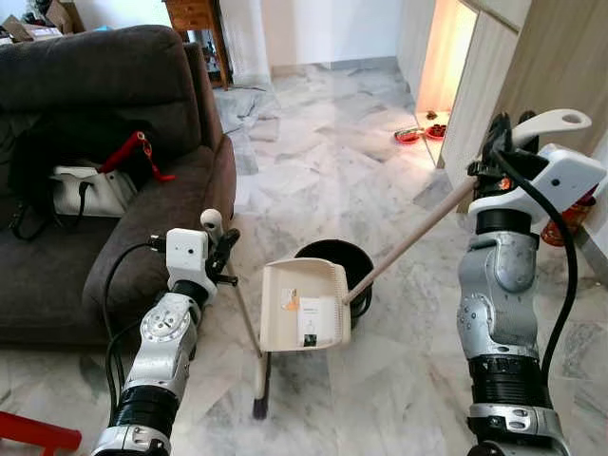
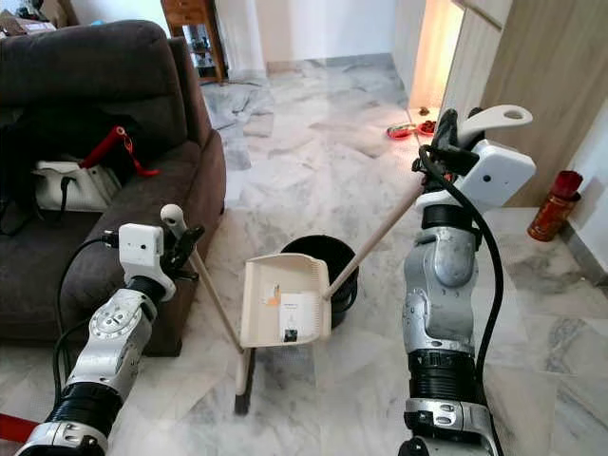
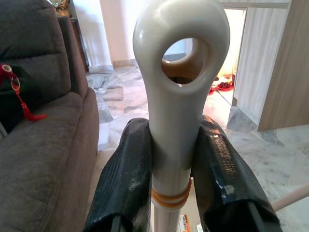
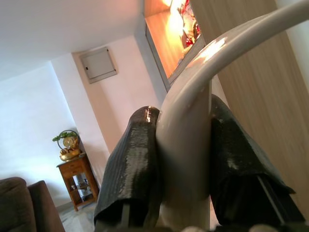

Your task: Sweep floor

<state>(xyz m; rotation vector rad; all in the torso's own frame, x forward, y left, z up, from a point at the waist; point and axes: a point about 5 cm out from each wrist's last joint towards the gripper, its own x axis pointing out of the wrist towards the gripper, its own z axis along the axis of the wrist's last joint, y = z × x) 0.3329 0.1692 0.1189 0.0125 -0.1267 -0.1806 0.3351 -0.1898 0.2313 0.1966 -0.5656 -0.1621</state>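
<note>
My left gripper point(image 1: 222, 249) is shut on the cream broom handle point(image 3: 178, 121), just below its ring-shaped end. The handle slants down to the dark broom head point(image 1: 258, 404) resting on the marble floor. My right gripper point(image 1: 502, 144) is raised at the right and shut on the top of the dustpan's long handle point(image 4: 186, 145). That handle runs down to the cream dustpan point(image 1: 306, 306), which hangs tilted up in front of a black bucket point(image 1: 334, 256). A little paper-like litter lies in the pan.
A dark sofa point(image 1: 104, 190) with a white bag point(image 1: 90, 190) and a red strap stands at the left, close to my left arm. A wooden cabinet wall point(image 1: 532, 66) and a red bottle point(image 2: 554, 204) are at the right. Red bowls point(image 1: 418, 133) sit on the floor farther off.
</note>
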